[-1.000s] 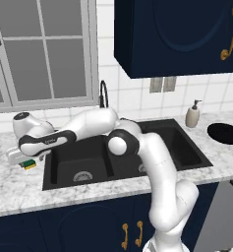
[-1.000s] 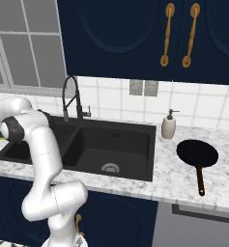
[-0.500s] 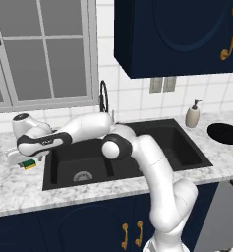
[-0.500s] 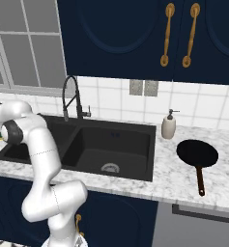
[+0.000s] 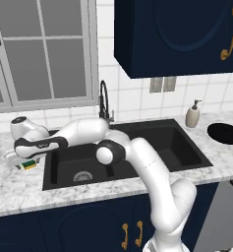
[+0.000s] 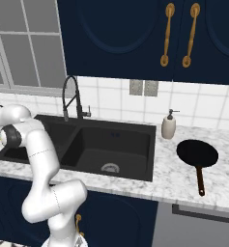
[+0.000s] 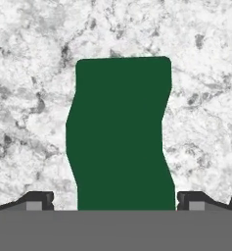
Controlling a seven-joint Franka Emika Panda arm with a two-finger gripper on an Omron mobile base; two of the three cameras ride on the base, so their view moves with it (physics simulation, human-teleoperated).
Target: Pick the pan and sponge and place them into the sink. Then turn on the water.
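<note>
Around the one double-basin sink (image 5: 184, 147) sit one sponge (image 7: 120, 135), one pan (image 6: 197, 153), one soap dispenser (image 6: 168, 127) and one faucet (image 6: 70, 94).

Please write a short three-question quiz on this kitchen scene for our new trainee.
1. True or false: the pan already lies in the sink.
2. Multiple choice: the sponge lies (a) in the left basin, (b) on the marble counter, between the open gripper's fingertips, (c) beside the soap dispenser.
3. Fill in: the pan's handle points toward the counter's ____ edge.

Key: 1 false, it sits on the counter right of the sink; 2 b; 3 front.
</note>
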